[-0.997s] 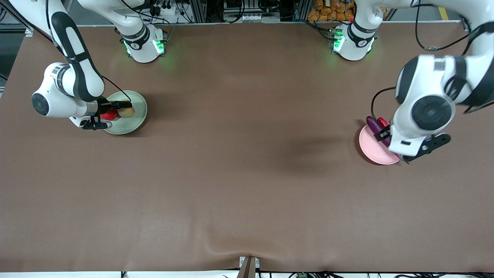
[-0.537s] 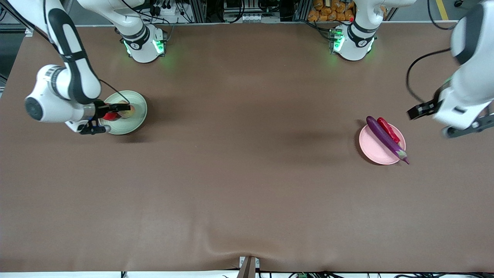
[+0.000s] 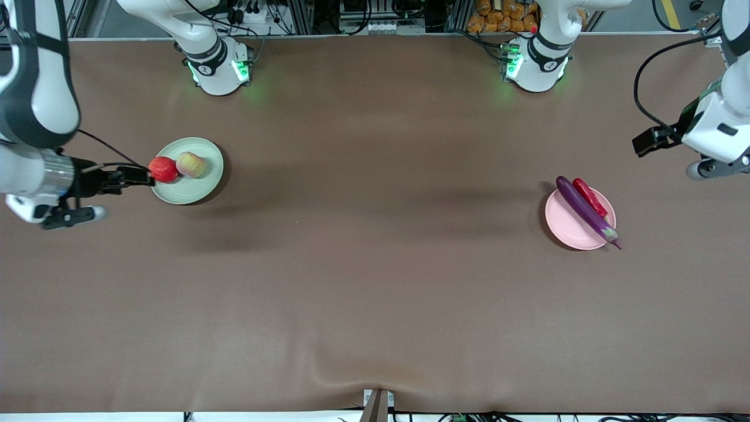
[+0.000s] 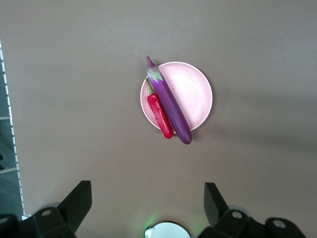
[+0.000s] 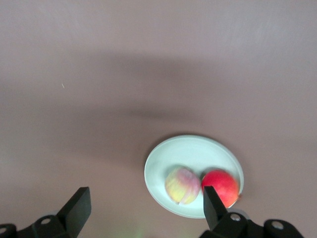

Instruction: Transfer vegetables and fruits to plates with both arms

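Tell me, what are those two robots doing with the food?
They are sorting it onto plates. The two fruits sit on the green plate, the eggplant and chili on the pink plate. The right pincer is open beside the green plate, and the left pincer is open above the table, holding nothing.

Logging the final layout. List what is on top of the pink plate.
On the pink plate lie the purple eggplant and the red chili pepper, side by side. The eggplant's ends overhang the rim. The plate surface beneath them is hidden.
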`<action>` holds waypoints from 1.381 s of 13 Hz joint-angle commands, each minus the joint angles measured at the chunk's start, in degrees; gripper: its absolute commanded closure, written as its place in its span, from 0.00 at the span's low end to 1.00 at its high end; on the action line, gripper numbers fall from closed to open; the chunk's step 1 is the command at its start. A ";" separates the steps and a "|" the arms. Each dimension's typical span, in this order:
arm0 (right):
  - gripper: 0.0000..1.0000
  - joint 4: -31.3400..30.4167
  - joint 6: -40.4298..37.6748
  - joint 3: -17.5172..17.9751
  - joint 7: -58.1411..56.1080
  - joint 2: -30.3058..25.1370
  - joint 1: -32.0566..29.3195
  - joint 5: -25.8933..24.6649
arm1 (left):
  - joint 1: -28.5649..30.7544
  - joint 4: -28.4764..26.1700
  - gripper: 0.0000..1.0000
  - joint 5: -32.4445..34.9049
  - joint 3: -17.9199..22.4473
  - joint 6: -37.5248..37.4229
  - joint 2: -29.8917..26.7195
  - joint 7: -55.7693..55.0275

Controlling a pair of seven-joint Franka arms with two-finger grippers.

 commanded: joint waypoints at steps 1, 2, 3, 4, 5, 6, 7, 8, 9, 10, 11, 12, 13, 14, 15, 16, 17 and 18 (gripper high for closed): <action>0.00 15.37 -8.73 -0.03 -0.25 4.34 3.21 -7.87 | 3.96 -1.11 0.00 -3.55 -2.01 -0.76 -3.23 4.91; 0.00 20.12 -14.07 -0.03 -0.34 5.40 3.21 -7.90 | 5.54 -1.03 0.00 -4.61 -3.42 -0.33 -3.32 5.01; 0.00 22.17 -17.69 -0.03 -0.34 5.41 3.56 -7.81 | 6.08 -0.76 0.00 -5.06 -4.39 -0.06 -3.32 4.92; 0.00 23.58 -19.38 0.23 -0.51 4.97 3.48 -7.55 | 6.87 -0.41 0.00 -5.58 -5.44 0.38 -3.32 4.66; 0.00 24.47 -19.40 0.32 -0.43 4.45 3.30 -6.16 | 8.27 -0.06 0.00 -6.20 -6.41 0.47 -3.23 4.48; 0.00 24.74 -19.14 0.24 -0.43 4.27 3.13 -4.31 | 9.50 0.20 0.00 -6.20 -8.25 0.47 -3.06 4.48; 0.00 25.61 -18.96 0.15 -0.69 4.35 2.69 -3.51 | 10.03 0.29 0.00 -6.03 -9.22 0.82 -2.71 4.05; 0.00 28.06 -19.40 -0.11 -0.43 4.35 2.69 -3.77 | 9.86 0.29 0.00 -6.12 -9.49 3.08 -2.27 3.87; 0.00 28.95 -20.01 -0.20 -0.34 4.35 3.38 -4.64 | 9.69 0.29 0.00 -6.03 -9.84 4.58 -1.74 3.87; 0.00 29.31 -20.54 -0.12 -0.25 4.18 3.65 -6.04 | 9.69 0.29 0.00 -6.03 -10.54 4.69 -1.65 3.87; 0.00 29.31 -20.54 0.06 -0.43 4.09 3.57 -5.97 | 9.77 0.21 0.00 -6.12 -10.90 4.60 -1.73 3.95; 0.00 29.31 -20.63 0.15 -0.51 3.83 3.13 -5.01 | 9.77 0.29 0.00 -6.12 -10.99 4.60 -1.74 5.09; 0.00 29.31 -20.63 -0.03 -0.60 3.48 2.95 -4.39 | 9.95 0.29 0.00 -6.20 -10.99 4.34 -2.17 5.97; 0.00 29.31 -20.63 0.06 -0.69 3.56 2.95 -4.38 | 10.12 0.29 0.00 -6.29 -10.90 3.64 -2.35 8.85; 0.00 29.40 -20.63 -0.03 -0.69 3.56 2.78 -4.38 | 9.78 0.29 0.00 -6.47 -10.55 2.85 -2.79 10.70; 0.00 29.57 -20.81 0.58 -0.69 3.13 1.82 -4.21 | 8.82 0.29 0.00 -6.38 -10.12 2.58 -2.96 10.90; 0.00 28.62 -21.07 3.54 -0.69 0.08 -0.45 -4.12 | 8.02 0.38 0.00 -6.47 -8.98 2.32 -2.97 10.90; 0.00 25.65 -20.29 8.01 -0.78 -1.95 -4.74 -3.95 | 6.89 0.82 0.00 -6.55 -8.10 1.18 -2.97 10.90</action>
